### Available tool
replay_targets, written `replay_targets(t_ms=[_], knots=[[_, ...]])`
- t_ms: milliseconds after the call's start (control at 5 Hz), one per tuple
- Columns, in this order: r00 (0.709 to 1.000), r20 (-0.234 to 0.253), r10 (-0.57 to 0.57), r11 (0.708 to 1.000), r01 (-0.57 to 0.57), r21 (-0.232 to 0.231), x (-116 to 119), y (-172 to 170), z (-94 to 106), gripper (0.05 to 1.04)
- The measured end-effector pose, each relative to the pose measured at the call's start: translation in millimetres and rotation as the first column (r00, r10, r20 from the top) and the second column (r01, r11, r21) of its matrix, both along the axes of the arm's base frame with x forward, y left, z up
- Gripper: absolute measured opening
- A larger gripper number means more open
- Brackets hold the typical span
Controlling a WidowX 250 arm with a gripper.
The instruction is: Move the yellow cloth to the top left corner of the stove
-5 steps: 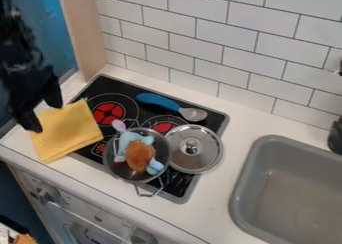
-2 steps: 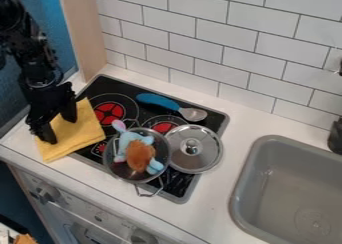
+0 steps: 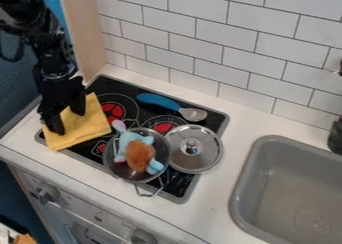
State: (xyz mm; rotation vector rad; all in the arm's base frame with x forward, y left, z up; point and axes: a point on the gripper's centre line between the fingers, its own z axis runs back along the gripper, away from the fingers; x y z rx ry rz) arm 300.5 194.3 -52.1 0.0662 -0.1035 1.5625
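Inspecting the stove (image 3: 172, 187): yellow cloth (image 3: 91, 129) at its left side, gripper (image 3: 69, 122) spread wide over it.
The cloth lies flat across the stove's left edge, next to the front left corner; the back left corner is uncovered. The gripper hangs down at the cloth's left part, its two fingers (image 3: 56, 123) standing well apart, one nearer the front edge and the other nearer the back. A pot (image 3: 121, 173) sits near the front edge with a light blue and brown plush toy (image 3: 140, 155) inside. Right beside the pot is a round lid (image 3: 192, 161), knob upward. A blue-handled spoon (image 3: 160, 101) lies near the back edge. A grey sink (image 3: 287, 188) is set in the counter (image 3: 224, 200) to the right.
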Motion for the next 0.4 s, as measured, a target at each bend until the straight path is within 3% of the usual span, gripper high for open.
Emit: replay_targets(t_ms=[400], knots=[[0.999,0.015,-0.035,0.999,0.035,-0.002,38,-8,-1.2,0.997]])
